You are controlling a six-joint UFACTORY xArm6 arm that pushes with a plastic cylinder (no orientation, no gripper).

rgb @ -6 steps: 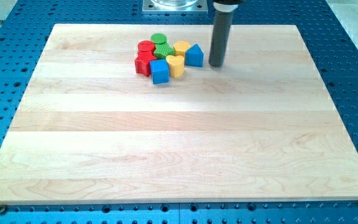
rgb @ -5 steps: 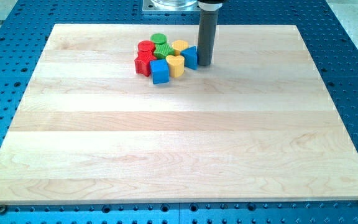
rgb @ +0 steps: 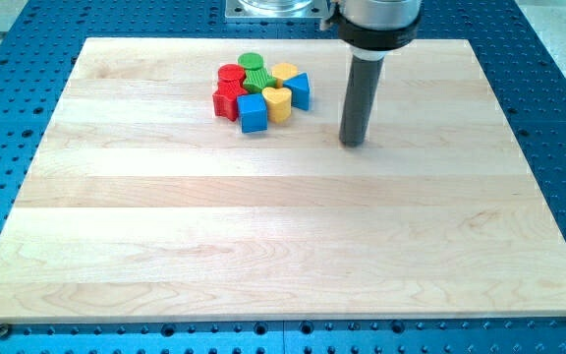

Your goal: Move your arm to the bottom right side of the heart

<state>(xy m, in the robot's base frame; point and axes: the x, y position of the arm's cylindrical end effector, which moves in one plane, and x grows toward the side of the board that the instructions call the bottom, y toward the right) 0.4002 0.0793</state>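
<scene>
A tight cluster of blocks sits near the view's top, left of centre. The yellow heart (rgb: 277, 102) is at the cluster's lower right, between the blue cube (rgb: 253, 113) and the blue triangular block (rgb: 299, 90). Above it are a yellow block (rgb: 286, 73), a green star (rgb: 257, 80) and a green cylinder (rgb: 252, 62). A red cylinder (rgb: 230, 74) and a red star (rgb: 227, 99) are on the left. My tip (rgb: 353, 144) rests on the board to the right of and below the heart, apart from all blocks.
The wooden board (rgb: 283, 246) lies on a blue perforated table (rgb: 558, 118). The arm's metal base plate (rgb: 273, 8) is at the view's top edge, behind the cluster.
My tip first moved left against the blue triangular block and nudged it slightly left, then pulled away to the right and toward the view's bottom. The other blocks kept their places.
</scene>
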